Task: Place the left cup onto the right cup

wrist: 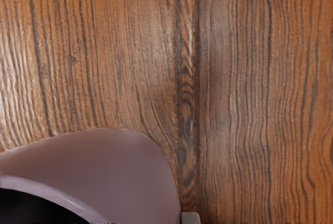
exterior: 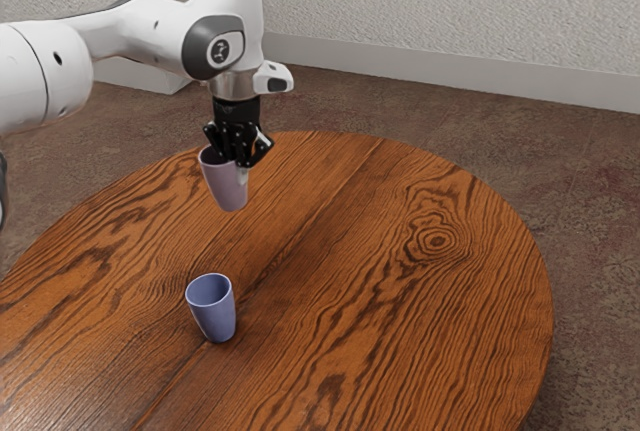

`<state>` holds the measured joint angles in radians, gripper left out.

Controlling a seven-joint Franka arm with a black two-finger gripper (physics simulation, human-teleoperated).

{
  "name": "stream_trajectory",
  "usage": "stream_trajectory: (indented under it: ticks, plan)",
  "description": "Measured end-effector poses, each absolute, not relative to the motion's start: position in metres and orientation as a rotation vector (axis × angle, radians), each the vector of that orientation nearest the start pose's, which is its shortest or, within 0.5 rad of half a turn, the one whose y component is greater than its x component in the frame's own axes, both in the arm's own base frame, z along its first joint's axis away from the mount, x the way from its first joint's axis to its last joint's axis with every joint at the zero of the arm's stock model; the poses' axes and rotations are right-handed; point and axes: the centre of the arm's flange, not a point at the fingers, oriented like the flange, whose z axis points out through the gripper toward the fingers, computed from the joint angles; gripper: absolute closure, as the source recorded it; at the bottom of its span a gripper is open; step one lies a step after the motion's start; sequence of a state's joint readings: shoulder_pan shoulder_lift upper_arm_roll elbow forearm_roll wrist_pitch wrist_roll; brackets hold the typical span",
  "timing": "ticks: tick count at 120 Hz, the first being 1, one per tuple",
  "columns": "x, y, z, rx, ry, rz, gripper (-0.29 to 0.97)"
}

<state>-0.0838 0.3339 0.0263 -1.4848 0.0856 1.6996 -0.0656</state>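
Gripper (exterior: 238,156), black and two-fingered, clamps the rim of the mauve tapered cup (exterior: 228,188), held clear of the round wooden table (exterior: 420,281) — likely for carrying over the upright blue tapered cup (exterior: 211,308), well apart.

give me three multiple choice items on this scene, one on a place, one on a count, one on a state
1. Where is the standing cup in the exterior view?
A. on the table, nearer the camera than the held cup
B. nested inside the held cup
C. on the floor

2. How many cups are there?
A. one
B. two
C. three

3. What state is the gripper in?
A. open over bare wood
B. shut on the held cup's rim, with the cup off the table
C. shut on nothing

Answers:
1 A, it stands upright on the wood, apart from the held cup.
2 B, one is in the air and one is on the table.
3 B, the fingers pinch the rim and the cup hangs above the tabletop.
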Motion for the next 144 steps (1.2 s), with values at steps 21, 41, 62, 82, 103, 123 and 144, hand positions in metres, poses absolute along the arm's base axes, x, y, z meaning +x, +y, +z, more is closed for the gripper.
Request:
stream_trajectory:
  ticks: [21, 41, 62, 82, 103, 123, 144]
  plan:
    - [0.642, -0.041, 0.471, -3.039, 0.012, 0.189, 0.78]
    - [0.634, -0.052, 0.464, -3.040, 0.015, 0.219, 0.78]
    - [0.610, -0.052, 0.470, -3.037, -0.012, 0.231, 0.78]
    - [0.588, -0.051, 0.481, -3.034, -0.043, 0.225, 0.78]
    - [0.570, -0.050, 0.488, -3.032, -0.072, 0.222, 0.78]
    - [0.561, -0.055, 0.490, -3.029, -0.087, 0.223, 0.78]
    - [0.555, -0.063, 0.470, -3.024, -0.090, 0.260, 0.78]
